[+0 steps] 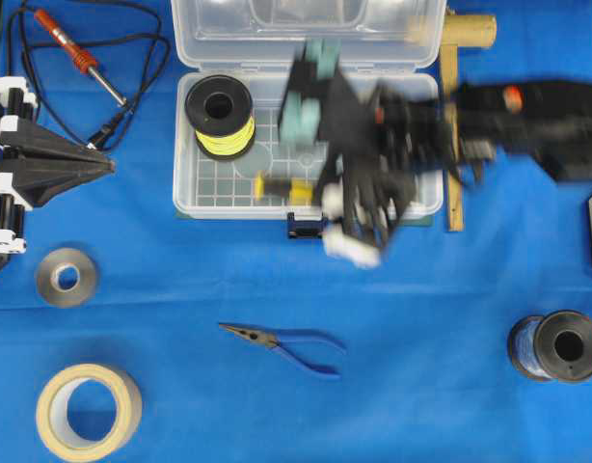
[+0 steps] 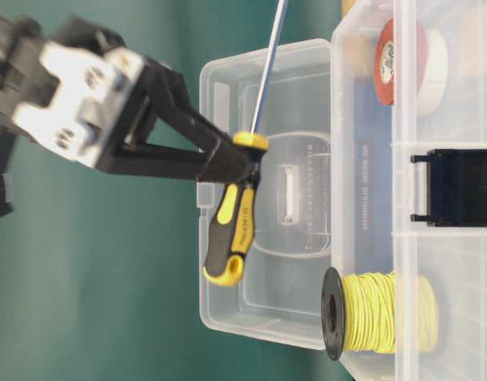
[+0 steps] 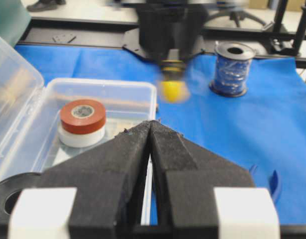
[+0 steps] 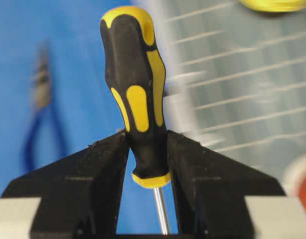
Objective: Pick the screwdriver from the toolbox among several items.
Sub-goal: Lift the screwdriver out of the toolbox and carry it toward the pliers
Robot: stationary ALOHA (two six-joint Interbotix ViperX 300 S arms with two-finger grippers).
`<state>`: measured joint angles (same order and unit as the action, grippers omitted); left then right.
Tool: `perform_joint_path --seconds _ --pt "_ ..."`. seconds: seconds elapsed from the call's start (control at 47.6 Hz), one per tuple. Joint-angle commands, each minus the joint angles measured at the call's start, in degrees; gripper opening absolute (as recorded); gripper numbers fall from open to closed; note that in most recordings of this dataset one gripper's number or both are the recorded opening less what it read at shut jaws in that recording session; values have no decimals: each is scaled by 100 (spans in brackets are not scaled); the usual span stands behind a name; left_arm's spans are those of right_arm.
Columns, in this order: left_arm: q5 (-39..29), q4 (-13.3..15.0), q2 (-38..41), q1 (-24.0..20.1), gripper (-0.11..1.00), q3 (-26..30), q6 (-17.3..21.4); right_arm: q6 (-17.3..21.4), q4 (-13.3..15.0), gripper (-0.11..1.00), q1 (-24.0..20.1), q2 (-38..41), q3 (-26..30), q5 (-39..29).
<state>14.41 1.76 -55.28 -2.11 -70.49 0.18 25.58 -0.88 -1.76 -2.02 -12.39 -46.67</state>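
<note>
My right gripper (image 4: pixel 147 144) is shut on the screwdriver (image 4: pixel 135 94), clamping the neck of its black-and-yellow handle. The silver shaft runs back between the fingers. In the table-level view the gripper (image 2: pixel 235 163) holds the screwdriver (image 2: pixel 231 230) clear of the toolbox (image 2: pixel 267 317). In the overhead view the blurred right gripper (image 1: pixel 310 185) is over the open toolbox (image 1: pixel 185 145), and the yellow handle (image 1: pixel 277 185) shows. The box holds the spool of yellow wire (image 1: pixel 220 116) and the red tape roll (image 3: pixel 83 117). My left gripper (image 1: pixel 103 164) is shut and empty at the left.
Blue-handled pliers (image 1: pixel 286 344) lie in front of the box. A soldering iron with its cord (image 1: pixel 74 53) is at the back left. Two tape rolls (image 1: pixel 67 277) (image 1: pixel 89 412) lie at the front left, a blue wire spool (image 1: pixel 556 347) at the front right. A wooden T-piece (image 1: pixel 454 116) lies right of the box.
</note>
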Motion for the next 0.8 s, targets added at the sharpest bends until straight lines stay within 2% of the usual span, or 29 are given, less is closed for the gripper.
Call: perform_joint_path --seconds 0.0,0.126,0.21,0.357,0.504,0.777 --pt "26 0 26 -26 0 62 0 264 141 26 -343 -44 105 167" --pt "26 9 26 -26 0 62 0 853 536 26 -756 290 132 466" --pt "26 0 26 -35 0 62 0 1072 650 26 -896 606 158 536" --pt "26 0 26 -35 0 53 -18 1204 650 26 -984 1239 255 659" --pt "26 9 26 -35 0 53 -18 1266 615 26 -1046 1863 483 1099" --pt "18 9 26 -35 0 53 -26 1494 615 26 -949 2408 589 1213"
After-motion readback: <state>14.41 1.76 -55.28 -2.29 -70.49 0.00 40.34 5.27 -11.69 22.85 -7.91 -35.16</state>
